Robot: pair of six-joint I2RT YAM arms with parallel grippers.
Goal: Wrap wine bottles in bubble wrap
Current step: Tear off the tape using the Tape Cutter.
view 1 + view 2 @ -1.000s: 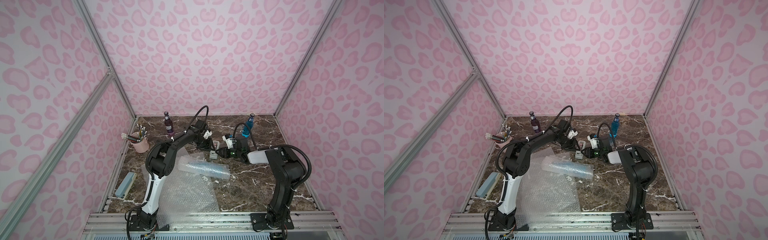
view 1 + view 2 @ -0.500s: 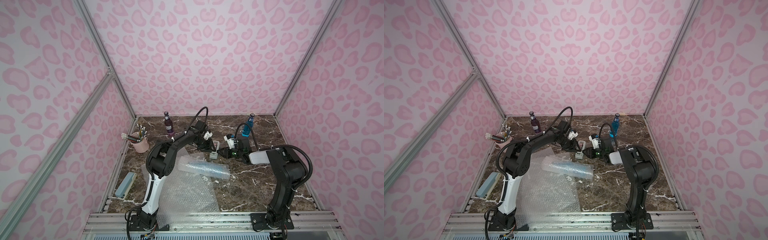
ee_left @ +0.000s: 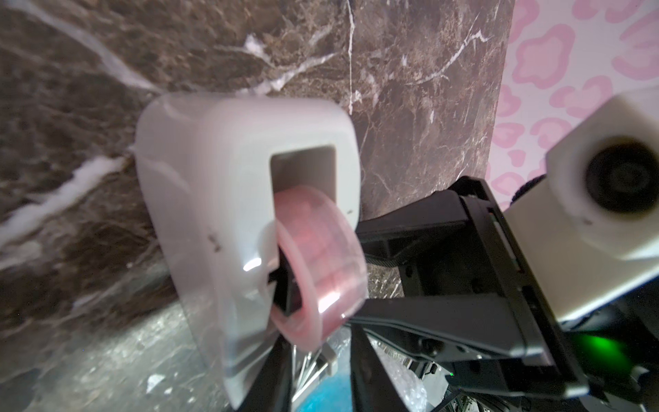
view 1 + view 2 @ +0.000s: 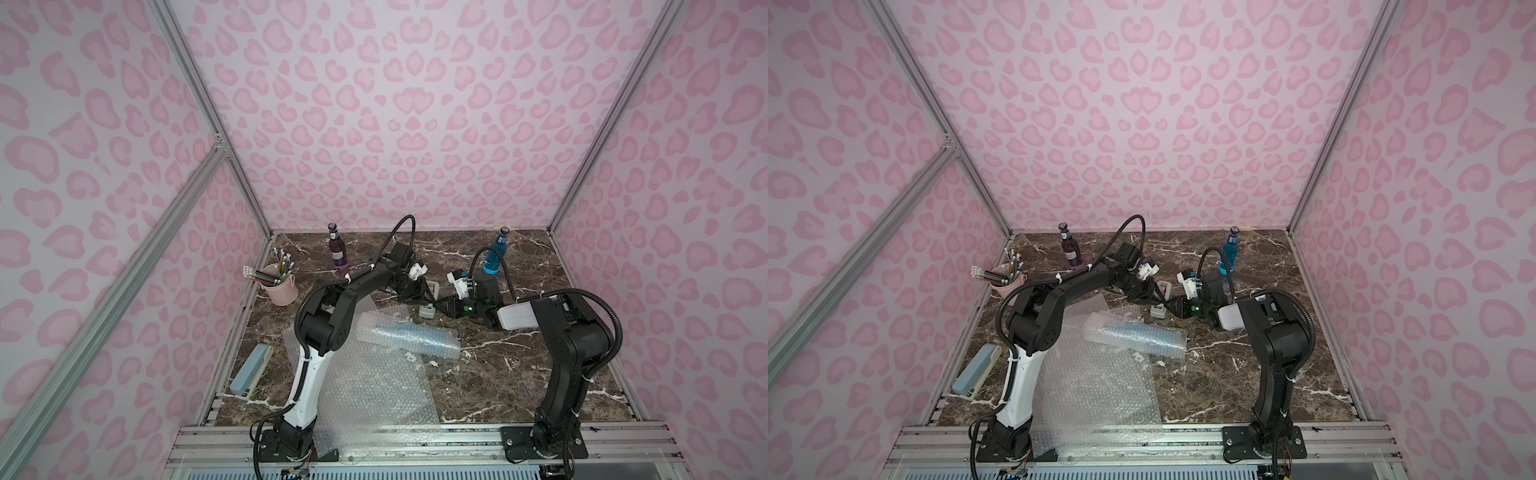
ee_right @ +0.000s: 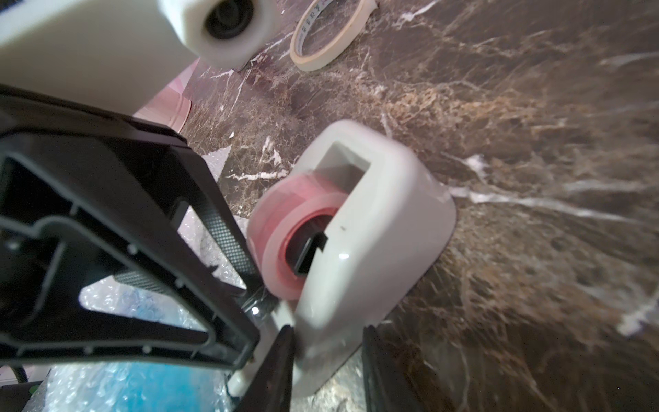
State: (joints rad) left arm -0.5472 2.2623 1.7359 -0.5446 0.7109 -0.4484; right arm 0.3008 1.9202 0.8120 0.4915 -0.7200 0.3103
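One blue wine bottle lies rolled in bubble wrap point(image 4: 409, 338) point(image 4: 1136, 336) at mid-table, and a flat sheet of bubble wrap point(image 4: 374, 395) lies in front of it. A purple bottle point(image 4: 338, 253) and a bare blue bottle point(image 4: 494, 257) stand at the back. Both grippers meet at a white tape dispenser point(image 4: 427, 309) point(image 3: 214, 199) holding a pink roll point(image 5: 281, 228). My right gripper point(image 5: 326, 342) point(image 4: 442, 305) is part open around the dispenser's body. My left gripper point(image 3: 317, 342) point(image 4: 417, 297) is open, its jaws narrow around the clear tape end at the cutter.
A pink cup of pencils point(image 4: 280, 286) stands at the left. A grey-blue stapler-like case point(image 4: 251, 370) lies by the left edge. A pale masking-tape ring point(image 5: 331, 32) lies flat behind the dispenser. Pink patterned walls close in three sides.
Both grippers' jaws have narrowed at the tape dispenser. The arms and the wrapped bottle have hardly moved.
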